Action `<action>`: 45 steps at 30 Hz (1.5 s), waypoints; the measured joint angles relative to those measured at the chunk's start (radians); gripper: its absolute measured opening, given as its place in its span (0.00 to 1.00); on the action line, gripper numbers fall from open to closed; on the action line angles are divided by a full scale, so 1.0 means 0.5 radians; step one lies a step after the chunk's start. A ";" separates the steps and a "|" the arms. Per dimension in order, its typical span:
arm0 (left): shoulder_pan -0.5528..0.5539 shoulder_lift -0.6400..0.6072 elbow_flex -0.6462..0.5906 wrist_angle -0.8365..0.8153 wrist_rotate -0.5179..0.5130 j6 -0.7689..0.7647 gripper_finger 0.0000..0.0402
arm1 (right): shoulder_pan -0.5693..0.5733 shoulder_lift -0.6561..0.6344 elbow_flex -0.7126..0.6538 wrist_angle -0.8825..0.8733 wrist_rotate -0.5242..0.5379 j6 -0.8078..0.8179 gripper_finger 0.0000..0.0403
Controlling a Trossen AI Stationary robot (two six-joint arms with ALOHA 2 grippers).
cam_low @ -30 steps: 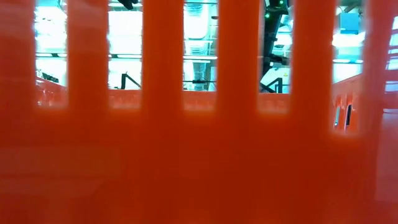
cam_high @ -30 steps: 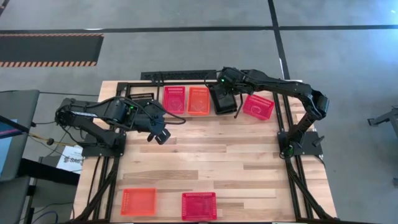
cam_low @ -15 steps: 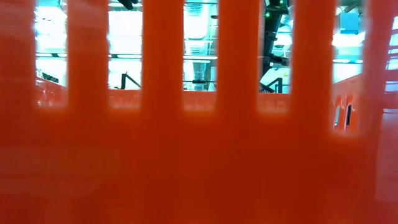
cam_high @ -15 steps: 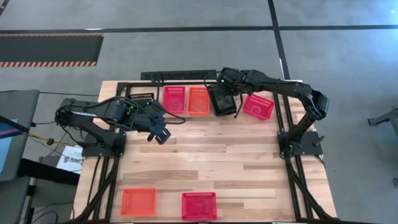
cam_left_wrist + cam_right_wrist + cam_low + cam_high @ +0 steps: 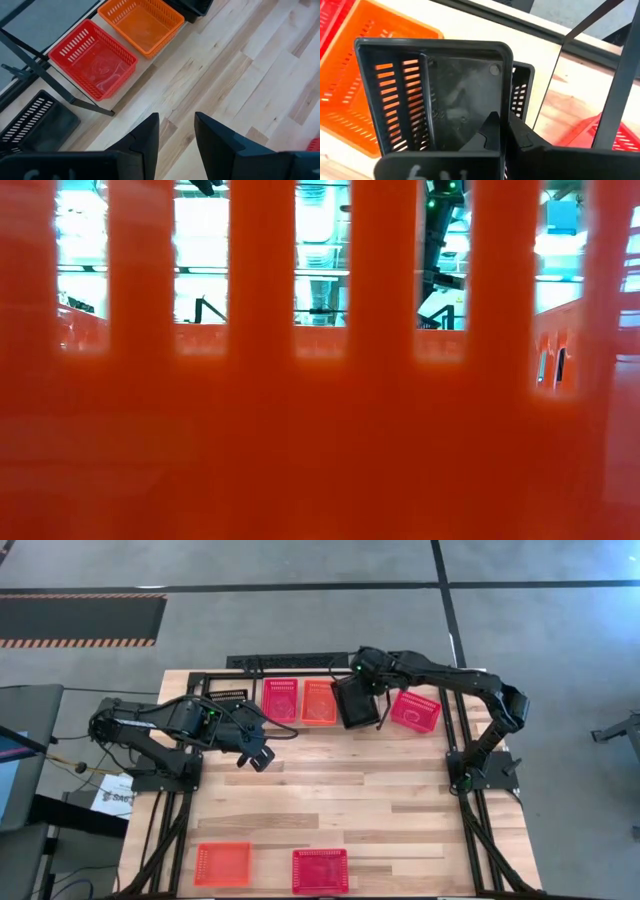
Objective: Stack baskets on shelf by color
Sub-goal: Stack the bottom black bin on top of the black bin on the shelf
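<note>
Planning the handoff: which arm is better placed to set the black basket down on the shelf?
Right. Its claw is shut on the black basket over the shelf, beside the orange basket. The left claw hangs empty over the table.

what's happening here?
Basket sorting onto the shelf. The right gripper is shut on a black basket's wall, holding it tilted above another black one, next to the orange and red baskets. The left gripper hovers open over the table, holding nothing.
</note>
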 joint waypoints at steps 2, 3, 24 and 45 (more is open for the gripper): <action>0.000 0.000 0.000 0.000 0.000 0.000 0.28 | -0.005 0.000 0.000 -0.005 0.000 0.000 0.02; 0.000 0.000 0.000 0.001 0.000 0.000 0.28 | -0.009 0.000 0.000 -0.005 0.000 0.000 0.02; 0.000 0.000 0.000 0.001 -0.004 0.002 0.28 | -0.134 0.000 0.000 -0.013 -0.308 -0.060 0.04; 0.000 0.000 0.000 0.000 -0.003 0.002 0.28 | -0.129 0.000 0.030 -0.012 -0.183 -0.222 0.18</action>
